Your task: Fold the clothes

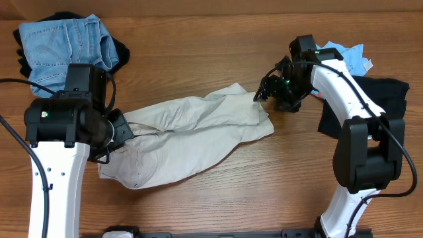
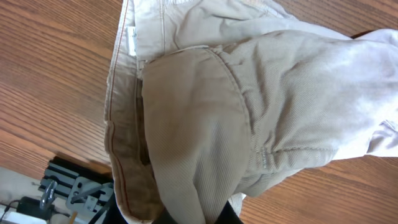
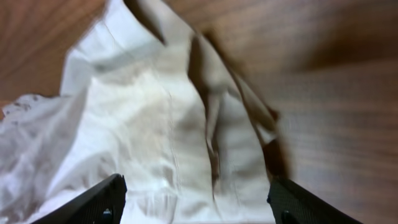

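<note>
The left pincer point(image 1: 121, 130) is closed tight on the waist end of the cream trousers point(image 1: 192, 129). In its own wrist view the cloth bunches down into the dark jaws at the bottom edge of the frame, with the waistband and a stitched pocket fanning out above.

The right pincer point(image 1: 264, 89) stands with its jaws apart. In its wrist view the two black fingers point(image 3: 106, 199) sit at the lower corners, and the pale leg end lies between and beyond them. Nothing there looks pinched.

The trousers stretch crumpled across the middle of the overhead frame, from lower left to just below the right pincer, on the wooden table point(image 1: 198, 39). Blue jeans point(image 1: 63, 43) lie in the upper left corner. A light-blue tee point(image 1: 350, 56) and a black piece point(image 1: 377, 99) lie at the upper right, behind the right arm.

The likely trouble is a lopsided fold. With only the waist end gripped, any pull from the left would drag the loose leg along the wood and bunch it further. The left grip also holds only a thin pinch, which could slip out under tension. The right arm, close to the tee, might snag it while reaching.

A small white tag point(image 2: 130, 40) shows at the waistband; no writing or brand on it can be read.
</note>
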`<state>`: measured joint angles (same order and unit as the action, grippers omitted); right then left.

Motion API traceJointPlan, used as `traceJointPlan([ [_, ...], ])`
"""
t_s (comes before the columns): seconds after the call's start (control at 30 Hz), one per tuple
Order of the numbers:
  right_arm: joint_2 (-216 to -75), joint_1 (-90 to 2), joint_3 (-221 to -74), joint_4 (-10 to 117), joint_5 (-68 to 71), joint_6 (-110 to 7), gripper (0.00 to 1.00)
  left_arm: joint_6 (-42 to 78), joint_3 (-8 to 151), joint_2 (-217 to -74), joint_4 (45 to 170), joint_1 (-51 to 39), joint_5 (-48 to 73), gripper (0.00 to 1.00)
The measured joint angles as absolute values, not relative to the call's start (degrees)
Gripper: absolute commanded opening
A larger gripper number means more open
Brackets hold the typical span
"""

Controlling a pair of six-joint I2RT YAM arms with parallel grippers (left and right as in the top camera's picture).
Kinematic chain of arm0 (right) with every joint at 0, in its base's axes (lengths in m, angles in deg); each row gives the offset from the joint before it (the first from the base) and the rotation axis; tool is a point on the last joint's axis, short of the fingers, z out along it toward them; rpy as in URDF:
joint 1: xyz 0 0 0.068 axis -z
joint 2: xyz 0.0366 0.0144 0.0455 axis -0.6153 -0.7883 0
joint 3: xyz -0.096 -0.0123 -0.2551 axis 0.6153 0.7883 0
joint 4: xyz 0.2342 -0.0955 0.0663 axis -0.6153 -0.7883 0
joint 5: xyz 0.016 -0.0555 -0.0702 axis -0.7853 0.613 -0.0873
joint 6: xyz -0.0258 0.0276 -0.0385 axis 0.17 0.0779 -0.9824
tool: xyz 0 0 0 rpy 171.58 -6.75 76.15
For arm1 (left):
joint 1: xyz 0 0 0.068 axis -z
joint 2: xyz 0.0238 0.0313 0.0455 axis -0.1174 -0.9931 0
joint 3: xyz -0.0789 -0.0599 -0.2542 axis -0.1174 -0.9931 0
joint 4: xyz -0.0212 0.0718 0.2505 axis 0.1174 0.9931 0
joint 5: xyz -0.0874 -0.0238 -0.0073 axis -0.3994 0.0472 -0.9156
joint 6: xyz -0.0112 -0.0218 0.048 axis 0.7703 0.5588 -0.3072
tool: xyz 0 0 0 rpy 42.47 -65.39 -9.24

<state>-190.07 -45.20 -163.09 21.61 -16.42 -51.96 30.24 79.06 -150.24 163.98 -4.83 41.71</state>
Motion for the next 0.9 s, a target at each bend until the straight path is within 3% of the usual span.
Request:
traceJointPlan([
  [0.1,-190.07,-45.2,-163.09,18.81,-17.03,-46.82,0.72,30.24,79.06,-150.24,163.83,-4.83,41.75,0.05],
  [0.33,-189.72,-51.14,-153.98,34.15,-21.56,-32.57,0.7,30.26,79.06,-150.24,163.7,-4.85,41.73,0.06],
  [0.43,-189.72,-51.49,-153.01,34.83,-19.57,-27.35,0.68,30.24,79.06,-150.24,163.76,-4.85,41.71,0.07],
  [0.7,-189.72,-46.33,-153.01,31.49,-12.38,-30.1,0.68,30.04,79.06,-150.24,163.52,-4.83,41.73,0.07],
  [0.9,-189.72,-52.04,-153.01,33.96,-11.85,-30.78,0.68,30.04,79.06,-150.24,163.3,-4.85,41.71,0.08],
])
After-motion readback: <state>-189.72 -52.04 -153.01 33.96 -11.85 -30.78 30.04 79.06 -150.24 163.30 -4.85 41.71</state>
